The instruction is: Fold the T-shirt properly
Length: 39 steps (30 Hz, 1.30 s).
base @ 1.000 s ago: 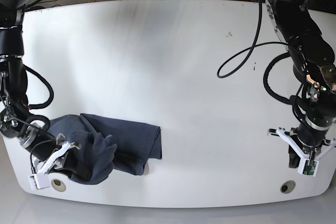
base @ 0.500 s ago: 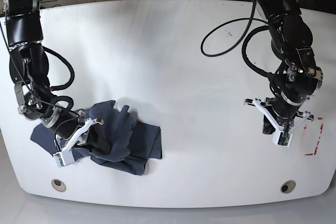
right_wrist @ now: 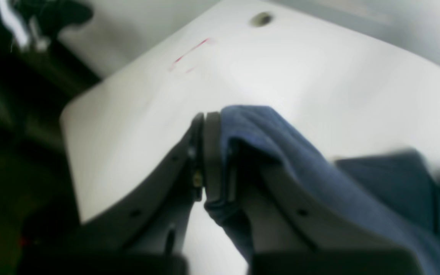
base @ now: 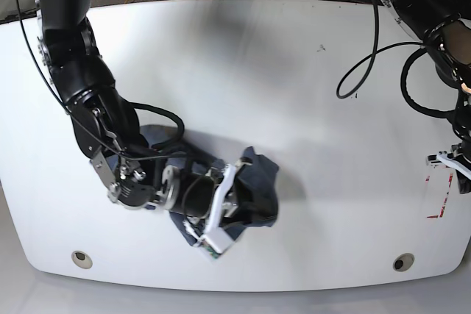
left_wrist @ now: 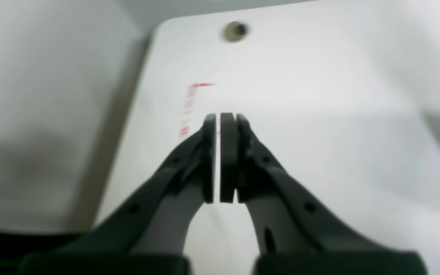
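The T-shirt (base: 250, 193) is lying bunched in a crumpled heap on the white bench (base: 243, 71), in the front-left part of the base view, toward the near edge. Its long axis is running roughly from the left of that view, under the arm, to the right, where a raised fold is standing up off the surface; the lettering is not showing. The right gripper (right_wrist: 214, 156) is pinching a fold of the dark blue cloth, with its jaws pressed together on the fabric and cloth draping over the right-hand finger (right_wrist: 281, 214). In the base view this gripper (base: 224, 207) is sitting over the middle of the heap, its white finger mounts pointing toward the near edge. The left gripper (left_wrist: 219, 158) is holding nothing; its jaws are standing nearly together with only a thin slit of light between the pads (left_wrist: 227, 156). It is hanging over bare bench beside red tape marks (left_wrist: 189, 107), near a round hole (left_wrist: 235, 30) at the corner, well apart from the T-shirt.
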Available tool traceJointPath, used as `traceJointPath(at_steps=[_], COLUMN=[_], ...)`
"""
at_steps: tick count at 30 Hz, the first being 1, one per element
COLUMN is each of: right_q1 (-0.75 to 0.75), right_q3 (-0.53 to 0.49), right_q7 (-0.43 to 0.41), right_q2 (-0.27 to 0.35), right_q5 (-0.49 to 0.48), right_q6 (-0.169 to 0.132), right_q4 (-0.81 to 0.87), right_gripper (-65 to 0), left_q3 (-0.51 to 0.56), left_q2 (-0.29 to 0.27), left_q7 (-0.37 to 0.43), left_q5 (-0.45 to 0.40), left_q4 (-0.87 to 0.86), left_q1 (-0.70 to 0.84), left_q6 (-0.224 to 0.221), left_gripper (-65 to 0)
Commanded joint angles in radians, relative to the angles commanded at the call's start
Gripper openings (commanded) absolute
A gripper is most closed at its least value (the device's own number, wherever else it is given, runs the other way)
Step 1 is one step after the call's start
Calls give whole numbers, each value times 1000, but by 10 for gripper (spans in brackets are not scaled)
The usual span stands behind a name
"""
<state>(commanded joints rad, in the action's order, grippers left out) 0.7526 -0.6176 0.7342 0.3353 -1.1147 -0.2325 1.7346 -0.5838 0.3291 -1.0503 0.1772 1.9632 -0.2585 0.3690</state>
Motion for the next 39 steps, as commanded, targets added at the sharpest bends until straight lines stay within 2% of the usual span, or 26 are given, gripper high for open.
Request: traceJointPath(at_steps=[2,7,10,15,20,23,26,30,31,35,39], right_q1=[43,103,81,-21,-170,-265,-342,-411,-427,-468,-485], right_q3=[-28,-29,37,123,207,259,302,324,324,327,327], right_q7=[0,0,0,0,0,0,0,0,0,0,0], right_q2=[-28,-38,6,89,178,212,242,252,252,250,244], right_q5=[-37,-132,-175,-181,-181,-175,-172,-170,-169,-106,-68], right_q6=[3,15,51,52,48,46,46,44,44,44,44], right_q4=[31,84,117,155,186,190,190,190,189,204,210], right_gripper=[-650,-650,-650,-650,-650,-650,-650,-650,-650,-650,-650], left_q3=[-18,-52,-49,8,89,124,158,172,172,172,206], left_q2=[11,14,8,-8,-55,-84,-120,-160,-176,-212,-224], left_q7=[0,0,0,0,0,0,0,2,2,5,83], left_q5=[2,2,2,3,-3,-5,-5,-3,-3,-3,-3], left_q4=[3,5,5,2,-2,-6,-32,-81,-98,-160,-242], left_q1=[6,8,37,51,55,58,74,84,86,87,89], left_q6=[2,2,2,2,2,2,2,2,0,0,0], left_gripper=[-647,-647,-646,-646,-644,-642,-567,-385,-322,-153,-108])
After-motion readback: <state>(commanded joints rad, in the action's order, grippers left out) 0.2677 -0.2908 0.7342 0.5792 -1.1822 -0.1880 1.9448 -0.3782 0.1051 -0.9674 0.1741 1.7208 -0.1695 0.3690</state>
